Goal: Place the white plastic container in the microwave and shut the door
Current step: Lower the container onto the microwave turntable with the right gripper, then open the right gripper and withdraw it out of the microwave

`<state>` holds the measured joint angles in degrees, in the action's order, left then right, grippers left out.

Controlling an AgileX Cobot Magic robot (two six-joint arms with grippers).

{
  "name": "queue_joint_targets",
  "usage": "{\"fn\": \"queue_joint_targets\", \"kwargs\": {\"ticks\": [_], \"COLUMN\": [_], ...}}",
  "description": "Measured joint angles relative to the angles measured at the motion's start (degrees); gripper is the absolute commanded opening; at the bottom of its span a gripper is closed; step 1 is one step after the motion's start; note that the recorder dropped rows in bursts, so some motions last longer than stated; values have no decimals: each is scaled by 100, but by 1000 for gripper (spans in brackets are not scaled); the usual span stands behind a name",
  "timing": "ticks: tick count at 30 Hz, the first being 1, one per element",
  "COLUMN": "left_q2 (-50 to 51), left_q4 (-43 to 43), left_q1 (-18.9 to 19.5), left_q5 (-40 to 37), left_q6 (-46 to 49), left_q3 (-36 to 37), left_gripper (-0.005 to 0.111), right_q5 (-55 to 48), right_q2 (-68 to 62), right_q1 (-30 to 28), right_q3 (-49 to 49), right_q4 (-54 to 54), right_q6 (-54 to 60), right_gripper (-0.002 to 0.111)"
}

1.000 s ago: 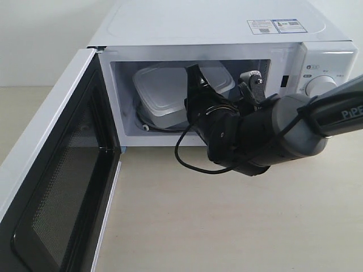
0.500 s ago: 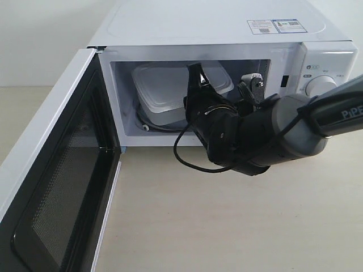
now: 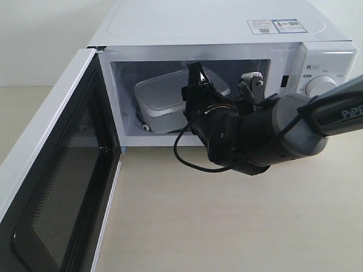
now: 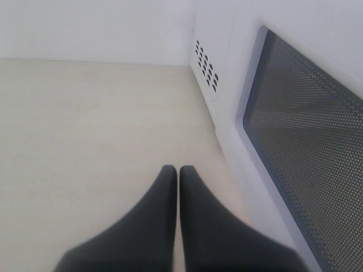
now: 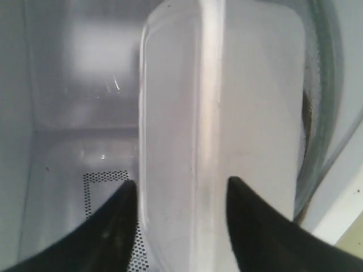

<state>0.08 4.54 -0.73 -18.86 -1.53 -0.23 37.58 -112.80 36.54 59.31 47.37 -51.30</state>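
White plastic container [image 3: 161,99] is now lying low and close to level inside the microwave [image 3: 215,28], on the left half of the cavity. Half a second ago, and a second ago, its far side was tipped up and the lid faced us more. So it has come down onto the glass turntable [image 5: 323,85], whose rim shows just beside it in the right wrist view.

Right fingers [image 5: 113,226] are spread wide on either side of the container's near end. We read them as released, since the box has settled while the arm has barely shifted in the exterior view. We cannot tell whether one finger still brushes the wall, because the edges run too close together there.

Left fingers [image 4: 159,215] are pressed together on nothing, hanging over the worktop [image 3: 227,226] just beside the outer face of the door [image 3: 62,192]. The left arm does not show in the exterior view.

What this means: the placing half looks done. The container is fully inside the opening, with nothing poking past the front edge that we can see. The door stands swung wide open, mesh side towards us, so closing it is not started.

Next, we judge, the right arm must back straight out, because its wrist and loose cable sit in the doorway. Pulling out crooked could drag the box forward by its rim. The left arm looks best placed to push the door shut.
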Motion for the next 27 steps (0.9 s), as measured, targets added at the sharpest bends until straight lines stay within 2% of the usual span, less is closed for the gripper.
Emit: {"fn": "queue_joint_targets", "kwargs": {"ticks": [13, 18, 27], "left_q2": [0, 0, 0], "left_q4": [0, 0, 0], "left_q1": [0, 0, 0], "left_q5": [0, 0, 0], "left_q6": [0, 0, 0], "left_q3": [0, 0, 0], "left_gripper": [4, 4, 4], "right_q5": [18, -300, -383], "right_q2": [0, 107, 547], "right_q1": [0, 0, 0], "right_q3": [0, -12, -562], "right_q4": [25, 1, 1], "right_q6": [12, 24, 208], "right_gripper": [54, 54, 54]}}
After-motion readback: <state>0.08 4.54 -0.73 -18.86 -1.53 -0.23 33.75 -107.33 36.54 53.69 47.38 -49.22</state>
